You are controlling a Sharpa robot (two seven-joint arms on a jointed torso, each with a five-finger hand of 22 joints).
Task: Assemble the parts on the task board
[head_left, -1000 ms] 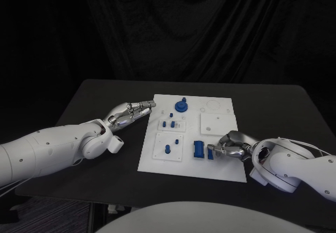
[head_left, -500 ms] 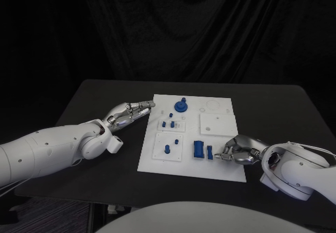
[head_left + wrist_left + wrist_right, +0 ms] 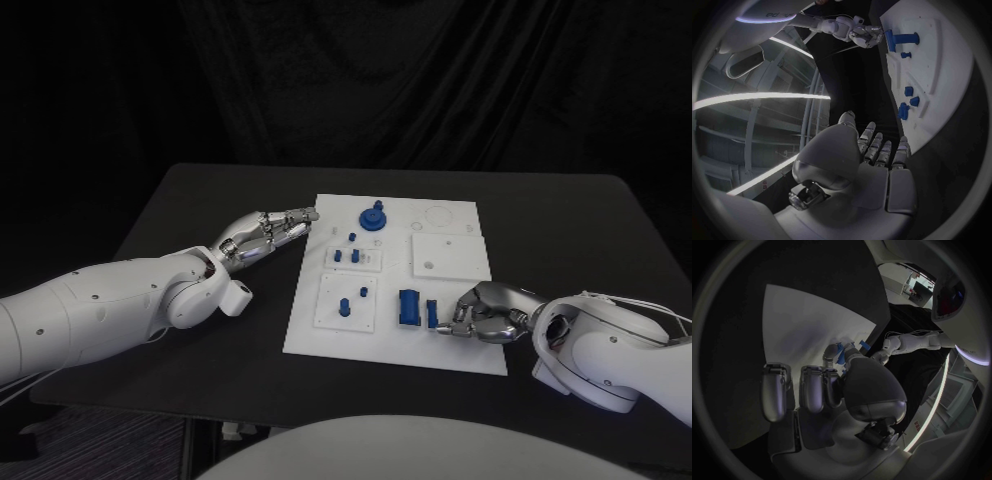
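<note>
The white task board (image 3: 433,350) lies mid-table. On it are a round blue knob (image 3: 374,217), small blue pegs (image 3: 348,255), a blue block (image 3: 410,307) and a narrow blue piece (image 3: 433,315). My right hand (image 3: 485,312) hovers over the board's right side, and its thumb and a finger are closed, clear of the narrow blue piece (image 3: 841,351), which stays on the board. My left hand (image 3: 268,232) hovers beside the board's left edge with its fingers (image 3: 879,150) straight and side by side, holding nothing. The left wrist view shows the board (image 3: 942,75) with blue parts (image 3: 902,38) on it.
The black table (image 3: 202,215) surrounds the board, with bare surface on its far side and at the right. Raised white square plates (image 3: 444,253) stand on the board near the right hand.
My right hand drew back to the right and lower, then edged left again toward the narrow blue piece. The blue parts and my left hand have stayed put.
</note>
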